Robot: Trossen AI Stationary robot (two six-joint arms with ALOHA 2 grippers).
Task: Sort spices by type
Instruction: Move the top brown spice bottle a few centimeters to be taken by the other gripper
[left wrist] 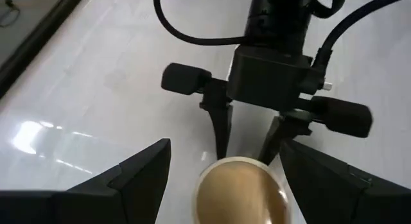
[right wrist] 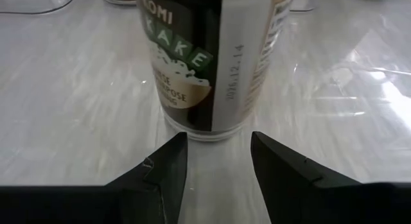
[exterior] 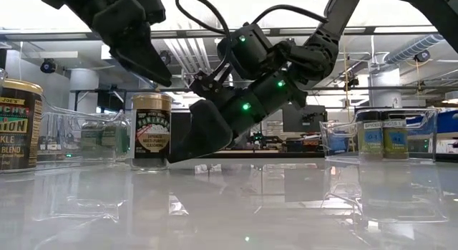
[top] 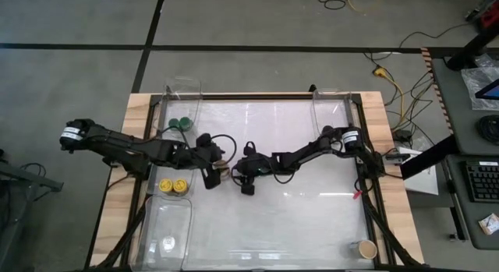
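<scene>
Jar: tan-lidded glass cylinder (right wrist: 205,63), paper label, upright mid-worktop (top: 312,217), glossy white.
Left gripper (left wrist: 221,185): dark wedge fingers apart, above lid.
Right gripper (right wrist: 218,163): fingers apart, at jar's base.

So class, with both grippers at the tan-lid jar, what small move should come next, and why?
Probably the left gripper should lower over the jar. Its open fingers already straddle the tan lid from above, and the jar stands upright on the table. The right gripper is open too, with its tips just short of the jar's base, so it grips nothing.
</scene>
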